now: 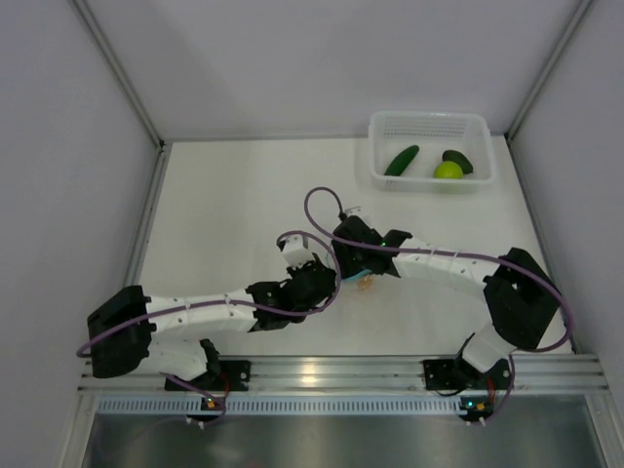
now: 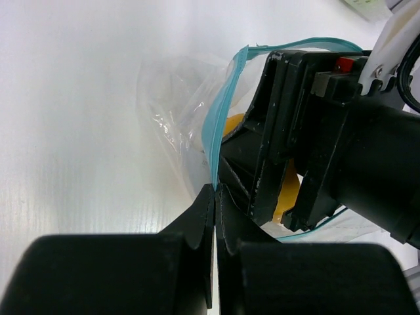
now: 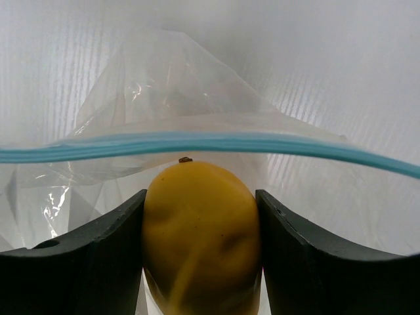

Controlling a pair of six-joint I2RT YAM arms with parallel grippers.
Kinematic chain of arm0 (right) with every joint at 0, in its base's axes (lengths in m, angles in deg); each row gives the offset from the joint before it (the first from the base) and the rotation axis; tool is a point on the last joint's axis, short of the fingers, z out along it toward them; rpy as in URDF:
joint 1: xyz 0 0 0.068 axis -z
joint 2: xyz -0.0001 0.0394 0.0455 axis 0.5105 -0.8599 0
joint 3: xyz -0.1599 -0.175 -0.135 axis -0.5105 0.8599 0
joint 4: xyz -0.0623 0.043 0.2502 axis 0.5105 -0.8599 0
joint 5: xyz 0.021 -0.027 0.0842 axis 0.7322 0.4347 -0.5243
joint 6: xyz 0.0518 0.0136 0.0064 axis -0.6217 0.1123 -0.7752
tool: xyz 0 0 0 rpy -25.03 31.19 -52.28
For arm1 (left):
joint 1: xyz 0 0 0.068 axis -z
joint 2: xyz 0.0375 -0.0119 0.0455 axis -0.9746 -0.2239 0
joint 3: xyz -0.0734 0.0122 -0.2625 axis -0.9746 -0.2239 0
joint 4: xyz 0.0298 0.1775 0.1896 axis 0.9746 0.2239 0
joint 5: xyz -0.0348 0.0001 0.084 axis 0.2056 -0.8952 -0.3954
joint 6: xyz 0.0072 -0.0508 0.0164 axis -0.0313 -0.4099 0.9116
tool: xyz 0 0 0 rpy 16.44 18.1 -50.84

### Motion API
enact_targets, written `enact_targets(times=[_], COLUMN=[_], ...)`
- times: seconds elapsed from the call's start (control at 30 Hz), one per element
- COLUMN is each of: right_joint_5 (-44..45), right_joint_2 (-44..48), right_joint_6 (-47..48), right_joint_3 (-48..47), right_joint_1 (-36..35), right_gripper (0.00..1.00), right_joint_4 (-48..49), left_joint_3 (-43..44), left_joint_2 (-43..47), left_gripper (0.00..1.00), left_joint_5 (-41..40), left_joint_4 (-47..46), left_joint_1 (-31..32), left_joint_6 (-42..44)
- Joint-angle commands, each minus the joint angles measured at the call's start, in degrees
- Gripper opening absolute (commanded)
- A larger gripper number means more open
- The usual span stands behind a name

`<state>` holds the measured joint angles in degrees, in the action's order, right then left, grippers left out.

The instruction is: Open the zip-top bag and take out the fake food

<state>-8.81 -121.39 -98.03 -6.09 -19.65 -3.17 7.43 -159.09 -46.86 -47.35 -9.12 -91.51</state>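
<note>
1. If looking for bag [image 3: 164, 85], find it at the middle of desk [image 1: 224, 195], between the two arm tips: clear, crinkled, lying on the white surface with its mouth spread.
2. Note strip [image 2: 220, 125], light blue, bowed into a loop around that mouth. From the right wrist, see it stretched as one band across the whole view, just above fruit.
3. Find fruit [image 3: 200, 230] at the mouth, within the loop of strip: yellow-orange, rounded, with a small brown stem nub on top.
4. See right gripper [image 3: 200, 200] reaching in through the mouth, fingers [image 3: 98, 256] about half spread and pressed against fruit on both sides, clamping it. Cannot tell whether fruit rests on desk or hangs clear of it.
5. See left gripper [image 2: 214, 190] fully closed, tips pinching the near end of strip and so holding bag by that edge, just beside the right gripper.
6. Farther out, find basket [image 1: 429, 117], white mesh, at the far right corner of desk, well apart from bag.
7. Inside basket, note cucumber [image 1: 401, 160] lying slantwise at the left, ball [image 1: 448, 170], lime green, at the right, and oval [image 1: 462, 162], dark green, touching ball on its far right side.
8. Over both arms, note purple cables [image 1: 322, 210] in loops.
</note>
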Motion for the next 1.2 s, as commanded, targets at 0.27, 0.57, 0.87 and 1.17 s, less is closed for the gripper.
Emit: enact_targets(times=[0.27, 0.57, 0.87, 1.17], right_joint_5=[-1.9, 2.9, 13.7, 12.9], right_joint_2=[5.6, 4.1, 2.5, 5.6], right_joint_6=[5.2, 8.8, 2.2, 2.1], right_joint_3=[-3.2, -6.7, -7.3, -3.9], right_joint_1=[-3.1, -7.3, -6.5, -5.6], right_gripper=[0.29, 0.23, 0.18, 0.11], right_joint_4=[9.4, 9.1, 3.4, 6.3], left_joint_3=[1.3, 5.0, 2.2, -2.1], left_joint_2=[4.0, 6.9, 11.8, 14.8], left_gripper=[0.0, 0.0, 0.0, 0.0], left_joint_5=[-0.4, -1.3, -4.8, -3.6], left_joint_4=[-1.6, 0.5, 3.7, 4.5], left_joint_1=[0.2, 0.1, -0.1, -4.0], left_joint_6=[2.8, 13.6, 12.3, 10.3])
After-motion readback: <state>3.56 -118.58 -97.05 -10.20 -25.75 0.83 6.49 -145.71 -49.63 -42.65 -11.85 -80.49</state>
